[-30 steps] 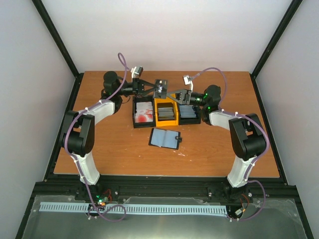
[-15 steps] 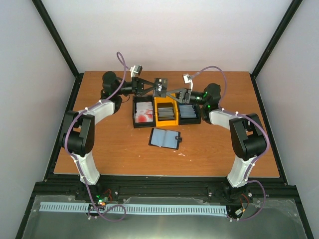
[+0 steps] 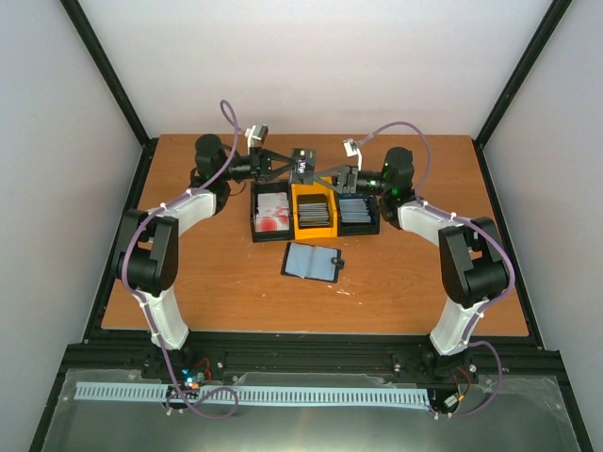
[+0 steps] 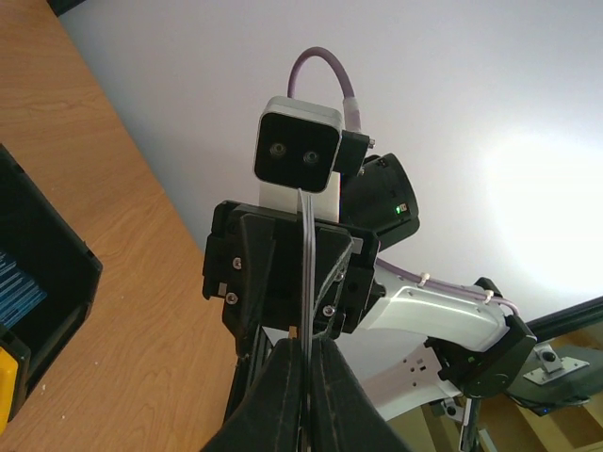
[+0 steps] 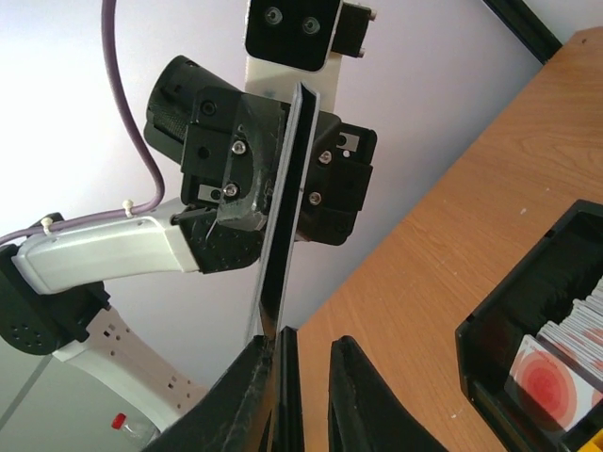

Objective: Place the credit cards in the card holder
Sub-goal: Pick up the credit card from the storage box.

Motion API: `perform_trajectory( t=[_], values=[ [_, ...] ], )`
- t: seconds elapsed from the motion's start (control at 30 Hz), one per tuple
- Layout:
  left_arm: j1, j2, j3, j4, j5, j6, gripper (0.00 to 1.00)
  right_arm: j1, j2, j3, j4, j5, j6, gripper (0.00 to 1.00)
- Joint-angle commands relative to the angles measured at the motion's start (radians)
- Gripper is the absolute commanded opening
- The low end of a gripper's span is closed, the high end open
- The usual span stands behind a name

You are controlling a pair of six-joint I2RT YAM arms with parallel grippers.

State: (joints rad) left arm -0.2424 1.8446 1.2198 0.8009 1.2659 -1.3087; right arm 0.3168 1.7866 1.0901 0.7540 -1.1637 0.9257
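Observation:
My left gripper (image 3: 298, 169) hangs above the bins, shut on a dark credit card (image 3: 304, 166). In the left wrist view the card (image 4: 308, 264) stands edge-on, pinched between the closed jaws of the left gripper (image 4: 309, 353). My right gripper (image 3: 327, 177) faces it from the right. In the right wrist view the card (image 5: 287, 188) reaches down between the jaws of the right gripper (image 5: 301, 347) and lies against the left finger (image 5: 247, 395). A gap shows beside the right finger (image 5: 363, 405). The card holder (image 3: 311, 262) lies open on the table, in front of the bins.
Three bins stand side by side under the grippers: a black one (image 3: 254, 215) with white, red-blotched cards (image 5: 551, 377), a yellow one (image 3: 300, 215) with dark cards, and a black one (image 3: 374, 215) with blue cards. Black frame rails edge the wooden table (image 3: 188, 273).
The right gripper has narrowed around the card's free end, and the right arm's elbow has shifted slightly outward, to the right. The left gripper has stayed still, holding the card.

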Motion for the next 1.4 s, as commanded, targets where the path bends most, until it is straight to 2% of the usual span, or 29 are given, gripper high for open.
perform_trajectory(
  t=[0.0, 0.2, 0.47, 0.57, 0.73, 0.9, 1.0, 1.37],
  values=[
    [-0.023, 0.01, 0.028, -0.053, 0.0, 0.068, 0.03, 0.022, -0.016, 0.039, -0.085, 0.007, -0.047, 0.18],
    [-0.03, 0.035, 0.041, -0.072, -0.003, 0.085, 0.02, 0.029, -0.01, 0.048, -0.101, 0.002, -0.045, 0.18],
    [-0.037, 0.038, 0.041, -0.098, -0.007, 0.11, 0.03, 0.037, 0.019, 0.099, -0.23, 0.024, -0.091, 0.14],
    [-0.037, 0.039, 0.042, -0.107, -0.008, 0.117, 0.03, 0.037, 0.017, 0.097, -0.229, 0.032, -0.084, 0.14],
    [-0.037, 0.057, 0.044, -0.12, -0.015, 0.12, 0.04, 0.035, 0.026, 0.081, -0.193, 0.046, -0.047, 0.03],
    [-0.037, 0.09, 0.056, -0.167, -0.03, 0.141, 0.07, 0.02, 0.061, 0.0, 0.004, 0.044, 0.094, 0.03],
    [-0.037, 0.113, 0.062, -0.194, -0.035, 0.158, 0.08, 0.012, 0.075, -0.035, 0.051, 0.044, 0.135, 0.03],
    [-0.041, 0.218, 0.095, -0.331, -0.066, 0.239, 0.12, -0.02, 0.139, -0.061, -0.111, 0.075, 0.08, 0.03]
  ],
)
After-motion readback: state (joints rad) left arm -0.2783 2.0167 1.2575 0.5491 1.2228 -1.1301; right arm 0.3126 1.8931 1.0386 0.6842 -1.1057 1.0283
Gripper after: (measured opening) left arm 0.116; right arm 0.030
